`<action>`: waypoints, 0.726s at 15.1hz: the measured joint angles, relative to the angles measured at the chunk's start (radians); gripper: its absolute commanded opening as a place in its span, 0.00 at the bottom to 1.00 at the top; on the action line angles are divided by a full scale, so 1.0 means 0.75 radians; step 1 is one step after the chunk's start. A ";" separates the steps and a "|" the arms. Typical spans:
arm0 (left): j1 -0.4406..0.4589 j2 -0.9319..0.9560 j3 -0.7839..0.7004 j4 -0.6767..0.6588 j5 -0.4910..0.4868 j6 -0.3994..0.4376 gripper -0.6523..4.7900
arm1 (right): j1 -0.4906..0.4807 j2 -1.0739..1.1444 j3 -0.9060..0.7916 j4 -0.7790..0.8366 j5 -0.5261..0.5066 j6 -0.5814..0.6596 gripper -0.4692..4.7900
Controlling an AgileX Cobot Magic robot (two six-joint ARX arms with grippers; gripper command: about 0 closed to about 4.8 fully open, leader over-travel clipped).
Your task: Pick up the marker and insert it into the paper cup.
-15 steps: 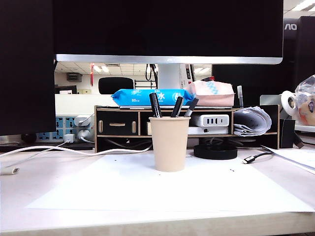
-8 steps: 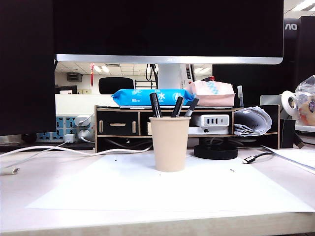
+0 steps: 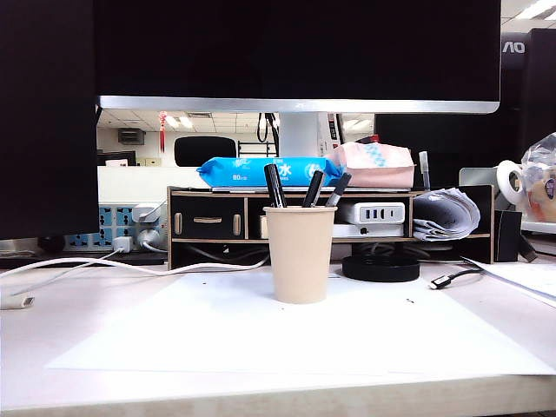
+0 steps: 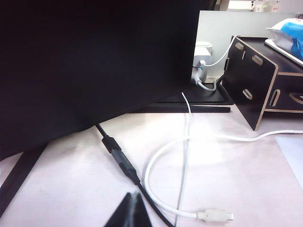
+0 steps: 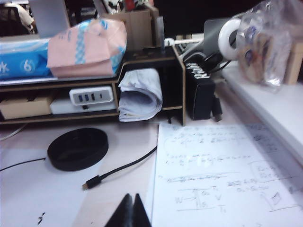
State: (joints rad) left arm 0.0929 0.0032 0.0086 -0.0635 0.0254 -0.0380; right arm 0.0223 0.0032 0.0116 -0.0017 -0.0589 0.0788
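The beige paper cup stands upright on a white sheet in the middle of the exterior view. Three dark pens poke out of its rim. Two are all black, one leaning left and one in the middle; I cannot tell which of them is the marker. The third pen has a grey end. Neither arm shows in the exterior view. My left gripper is shut and empty over the bare desk beside cables. My right gripper is shut and empty at the edge of a written sheet.
A monitor hangs over a black desk organizer behind the cup. A black round disc and a black cable lie right of the cup. A white USB cable and a black cable lie near my left gripper.
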 measured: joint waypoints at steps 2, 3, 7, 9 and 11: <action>0.000 0.000 0.000 0.000 0.000 0.000 0.11 | 0.001 0.000 0.000 0.005 0.018 0.001 0.08; 0.000 0.000 0.000 0.000 0.000 0.000 0.11 | 0.001 0.000 0.000 0.005 0.019 0.001 0.08; 0.000 0.001 0.000 0.000 0.000 0.000 0.11 | 0.001 0.000 0.000 0.005 0.020 0.010 0.08; 0.000 0.001 0.000 0.000 0.000 0.000 0.11 | 0.001 0.000 0.000 0.005 0.021 0.010 0.08; 0.000 0.001 0.000 0.000 0.000 0.000 0.11 | 0.001 0.000 0.000 0.005 0.023 0.010 0.08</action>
State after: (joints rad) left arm 0.0929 0.0036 0.0086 -0.0635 0.0254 -0.0380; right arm 0.0227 0.0032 0.0116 0.0017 -0.0414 0.0860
